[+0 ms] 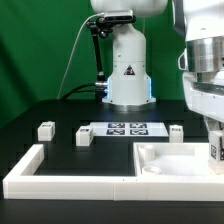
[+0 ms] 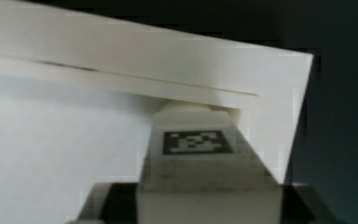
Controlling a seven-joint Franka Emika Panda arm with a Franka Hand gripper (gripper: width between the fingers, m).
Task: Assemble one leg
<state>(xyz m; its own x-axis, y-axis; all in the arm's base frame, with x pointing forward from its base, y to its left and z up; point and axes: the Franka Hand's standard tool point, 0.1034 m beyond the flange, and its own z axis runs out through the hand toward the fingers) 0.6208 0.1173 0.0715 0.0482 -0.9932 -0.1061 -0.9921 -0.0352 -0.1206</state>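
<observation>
A: At the exterior view's left, on the black table: small stubby white plastic block with a tag, a loose leg, lying free. Just rightward, a second loose leg. Behind both, the robot's white base.

B: And in front?

A: Long white L-shaped border wall, running along the near edge. Past the middle, the thin flat marker board, with a third loose leg just beside its right end.

B: Further right?

A: Large white square tray-like part with a raised rim, lying at the wall's right end. Above its right side, the gripper, reaching down with the held leg, tag outward.

B: Grip state?

A: Closed around the held leg, going by the wrist view: grey fingers flanking its base, tag facing the camera, far end touching or nearly touching the tray-like part. Cannot tell whether seated in a hole.

B: Step in hand?

A: Probably mating this leg to the tray-like part at its corner. Not yet visibly fixed.

B: Next move?

A: Likely keeping the leg upright over the socket, pressing gently, then twisting to fasten. Calls for a firm hold and a steady tray-like part; risk of the part sliding under the push.
</observation>
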